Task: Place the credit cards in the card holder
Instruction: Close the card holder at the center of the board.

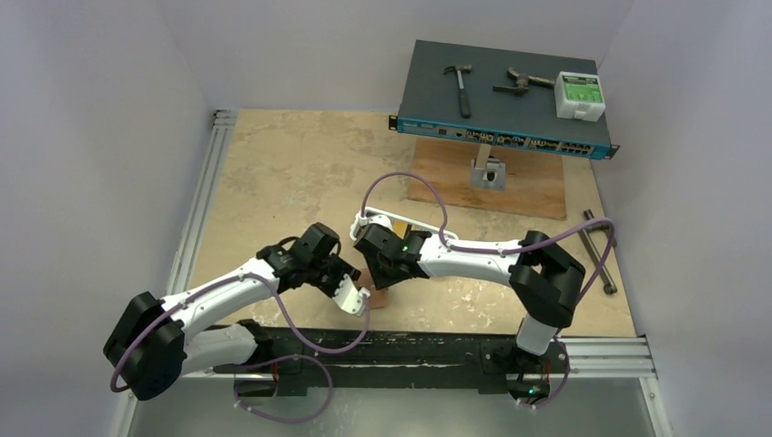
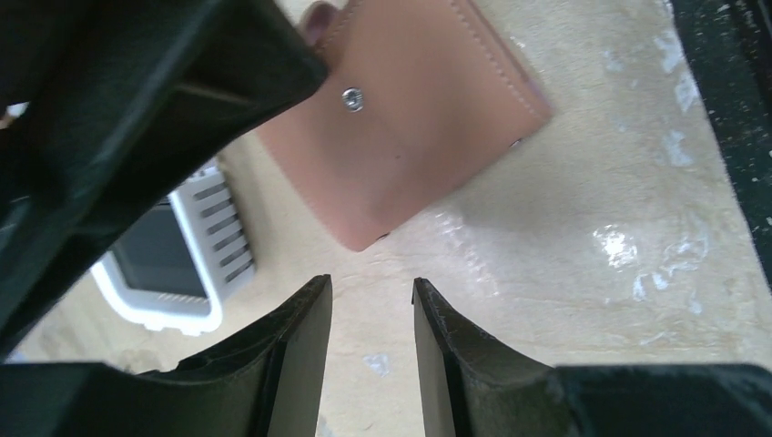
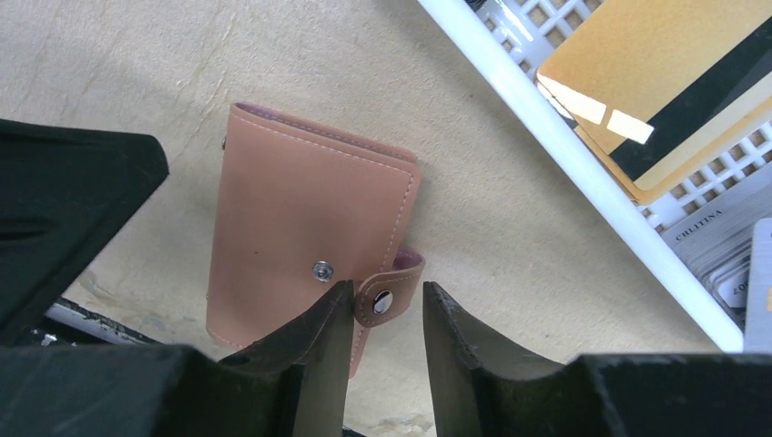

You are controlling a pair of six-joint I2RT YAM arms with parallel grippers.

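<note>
Two grippers part-open: left gripper [image 2: 371,296] empty, right gripper [image 3: 387,305] straddling snap tab [image 3: 401,273] — reddish-brown leather card holder [image 3: 300,209] flat, long axis up-frame in right wrist view, tab toward white plastic tray [image 3: 564,155].

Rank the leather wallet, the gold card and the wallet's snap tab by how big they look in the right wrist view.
1. card holder, largest.
2. orange-yellow card, but the picture's edge crops it, so this place is unsure.
3. snap tab, clearly smallest.
</note>
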